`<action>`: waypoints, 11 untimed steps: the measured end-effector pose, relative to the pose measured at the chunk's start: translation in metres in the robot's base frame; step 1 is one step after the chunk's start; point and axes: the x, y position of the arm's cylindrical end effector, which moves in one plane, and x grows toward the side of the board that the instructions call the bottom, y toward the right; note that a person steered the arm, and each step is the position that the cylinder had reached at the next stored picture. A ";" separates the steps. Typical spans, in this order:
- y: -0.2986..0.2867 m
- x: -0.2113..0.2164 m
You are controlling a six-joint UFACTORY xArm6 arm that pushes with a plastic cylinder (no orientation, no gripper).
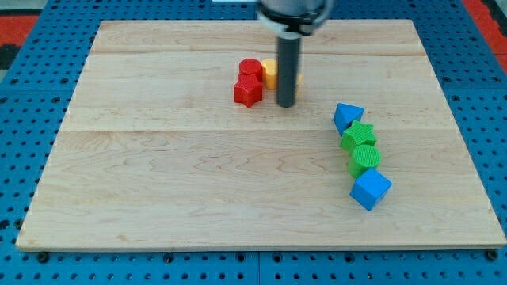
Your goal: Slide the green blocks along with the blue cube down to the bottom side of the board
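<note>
A green star block (358, 136) and a green round block (365, 158) sit in a tight column at the view's right. A blue cube (371, 190) touches the round green block from below. A blue wedge-like block (347, 117) sits at the top of the column. My tip (286, 104) is up and to the left of this column, well apart from it, right beside the red and yellow blocks.
A red round block (251, 69) and a red star block (248, 91) sit left of my tip. A yellow block (272, 74) is partly hidden behind the rod. The wooden board (158, 182) lies on a blue pegboard.
</note>
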 end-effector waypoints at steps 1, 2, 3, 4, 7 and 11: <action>0.065 0.000; 0.082 0.037; 0.079 0.072; 0.090 0.060; 0.046 0.042; 0.090 0.101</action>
